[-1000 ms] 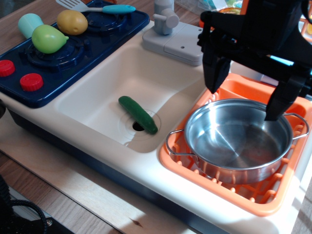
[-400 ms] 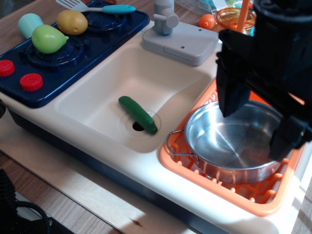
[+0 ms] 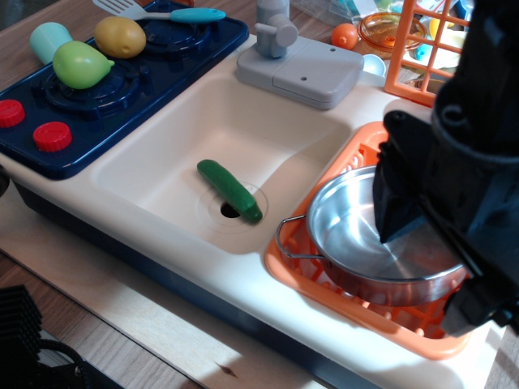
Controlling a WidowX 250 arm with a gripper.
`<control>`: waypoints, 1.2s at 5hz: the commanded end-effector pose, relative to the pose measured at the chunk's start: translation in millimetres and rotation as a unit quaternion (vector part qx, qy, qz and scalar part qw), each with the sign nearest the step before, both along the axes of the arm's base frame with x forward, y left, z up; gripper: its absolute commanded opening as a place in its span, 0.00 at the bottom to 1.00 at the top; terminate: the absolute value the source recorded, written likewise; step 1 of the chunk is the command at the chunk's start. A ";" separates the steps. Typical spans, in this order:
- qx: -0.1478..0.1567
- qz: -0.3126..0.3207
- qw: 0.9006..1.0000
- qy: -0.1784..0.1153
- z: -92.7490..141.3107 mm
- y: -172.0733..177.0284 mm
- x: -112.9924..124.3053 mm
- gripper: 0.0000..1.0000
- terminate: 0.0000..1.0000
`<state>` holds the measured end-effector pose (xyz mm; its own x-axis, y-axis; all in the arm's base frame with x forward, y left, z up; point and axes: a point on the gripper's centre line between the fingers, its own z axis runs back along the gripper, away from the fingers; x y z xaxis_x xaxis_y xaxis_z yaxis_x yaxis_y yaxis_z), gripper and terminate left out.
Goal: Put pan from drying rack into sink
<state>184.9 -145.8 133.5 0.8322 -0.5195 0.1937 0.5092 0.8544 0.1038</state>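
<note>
The shiny steel pan (image 3: 349,235) sits in the orange drying rack (image 3: 320,290) at the right; its left wire handle (image 3: 285,240) sticks out toward the sink. The cream sink (image 3: 243,121) lies left of the rack, with a grey faucet (image 3: 276,28) behind it. My black gripper (image 3: 438,259) is open and low over the pan's right half. One finger (image 3: 397,212) is inside the pan. The other (image 3: 478,306) is at the near right rim. My arm hides the pan's right side and right handle.
A green cucumber (image 3: 230,190) lies in the sink over the drain. A blue stove (image 3: 122,81) at the left holds a green pear, a potato, a teal cup and a spatula. An orange wire basket (image 3: 422,49) and an orange bowl (image 3: 385,28) stand behind the rack.
My gripper has moved right and down toward the near right part of the pan, still open. The pan and the cucumber have not moved.
</note>
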 end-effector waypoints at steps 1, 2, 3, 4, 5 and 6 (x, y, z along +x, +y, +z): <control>-0.012 -0.012 0.999 -0.035 -1.8 6.9 2.8 1.00 0.00; -0.027 -0.018 0.999 -0.039 -9.0 19.2 4.4 1.00 0.00; -0.040 -0.010 0.998 -0.044 -15.5 27.2 6.6 0.00 0.00; -0.048 -0.011 0.998 -0.046 -17.3 32.3 10.2 0.00 0.00; -0.057 0.003 0.997 -0.047 -18.1 29.1 13.8 0.00 0.00; -0.038 0.017 0.998 -0.041 -8.3 29.3 16.6 0.00 0.00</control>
<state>198.7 -120.6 132.9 0.8312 -0.4710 0.2954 0.4734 0.8782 0.0682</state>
